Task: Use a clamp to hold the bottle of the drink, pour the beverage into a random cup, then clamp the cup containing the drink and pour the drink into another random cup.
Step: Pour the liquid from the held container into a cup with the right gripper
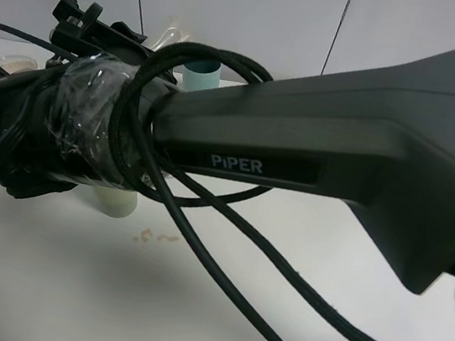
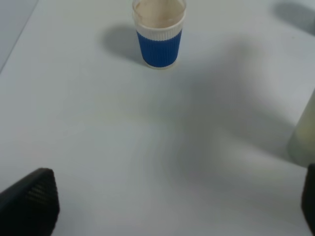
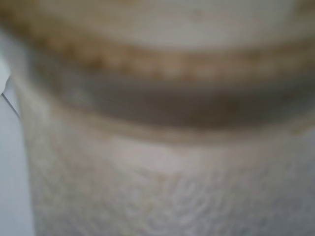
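My right gripper (image 1: 89, 130), wrapped in clear film on the black PIPER arm, reaches across to the left and is shut on the clear bottle above the pale yellow-green tumbler (image 1: 114, 202). Only the tumbler's base shows beneath it, and the fingers are hidden. Up close, the bottle (image 3: 162, 187) fills the right wrist view as a blur with a brown band of beverage (image 3: 162, 105). The blue cup (image 2: 158, 37) with a white rim stands upright ahead of my open left gripper (image 2: 167, 211), well apart from it. The tumbler (image 2: 302, 132) shows at that view's edge. The clear bottle (image 1: 171, 37) is held up at a tilt.
A darker teal tumbler (image 1: 200, 73) stands at the back beside the bottle. Small brown spots (image 1: 150, 236) mark the white table (image 1: 67, 284) near the pale tumbler. Black cables (image 1: 229, 222) loop off the right arm over the table.
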Action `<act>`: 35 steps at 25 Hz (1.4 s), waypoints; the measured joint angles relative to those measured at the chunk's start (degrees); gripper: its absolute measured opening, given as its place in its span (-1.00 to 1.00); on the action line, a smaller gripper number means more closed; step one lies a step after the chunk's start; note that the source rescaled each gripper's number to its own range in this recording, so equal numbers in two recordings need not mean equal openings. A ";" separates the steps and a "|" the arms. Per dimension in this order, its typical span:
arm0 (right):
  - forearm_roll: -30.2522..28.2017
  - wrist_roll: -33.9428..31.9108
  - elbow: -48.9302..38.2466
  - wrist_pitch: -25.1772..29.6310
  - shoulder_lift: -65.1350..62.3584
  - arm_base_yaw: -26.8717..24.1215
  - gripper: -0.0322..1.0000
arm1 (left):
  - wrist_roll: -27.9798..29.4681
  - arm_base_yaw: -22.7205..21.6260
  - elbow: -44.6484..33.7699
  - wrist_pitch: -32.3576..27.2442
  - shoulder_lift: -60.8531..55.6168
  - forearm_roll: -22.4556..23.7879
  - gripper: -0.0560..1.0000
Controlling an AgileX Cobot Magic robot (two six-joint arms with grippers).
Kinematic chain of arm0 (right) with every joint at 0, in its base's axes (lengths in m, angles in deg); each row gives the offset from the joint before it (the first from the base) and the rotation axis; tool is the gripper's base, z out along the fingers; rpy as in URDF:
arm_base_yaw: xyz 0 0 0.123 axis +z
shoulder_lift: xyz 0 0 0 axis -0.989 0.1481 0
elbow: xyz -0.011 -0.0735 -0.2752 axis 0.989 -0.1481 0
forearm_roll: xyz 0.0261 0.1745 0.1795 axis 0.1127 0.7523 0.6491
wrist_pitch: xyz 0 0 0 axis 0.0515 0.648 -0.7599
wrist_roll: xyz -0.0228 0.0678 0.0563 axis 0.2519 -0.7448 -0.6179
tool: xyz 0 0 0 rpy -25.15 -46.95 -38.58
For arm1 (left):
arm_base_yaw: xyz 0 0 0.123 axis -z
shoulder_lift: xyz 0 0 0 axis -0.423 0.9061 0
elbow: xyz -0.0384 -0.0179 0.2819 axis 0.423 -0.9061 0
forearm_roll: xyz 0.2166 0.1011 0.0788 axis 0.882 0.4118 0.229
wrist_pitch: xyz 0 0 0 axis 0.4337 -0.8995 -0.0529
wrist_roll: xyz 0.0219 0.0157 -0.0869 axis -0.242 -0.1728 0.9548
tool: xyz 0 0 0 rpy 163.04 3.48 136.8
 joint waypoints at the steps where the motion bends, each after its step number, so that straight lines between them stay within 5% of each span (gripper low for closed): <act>1: -0.36 0.00 0.00 0.00 0.00 0.00 -0.93 | 0.00 0.00 0.00 0.00 0.00 0.00 1.00; 35: -6.66 -4.71 -4.84 -0.12 0.00 0.05 -0.93 | 0.00 0.00 0.00 0.00 0.00 0.00 1.00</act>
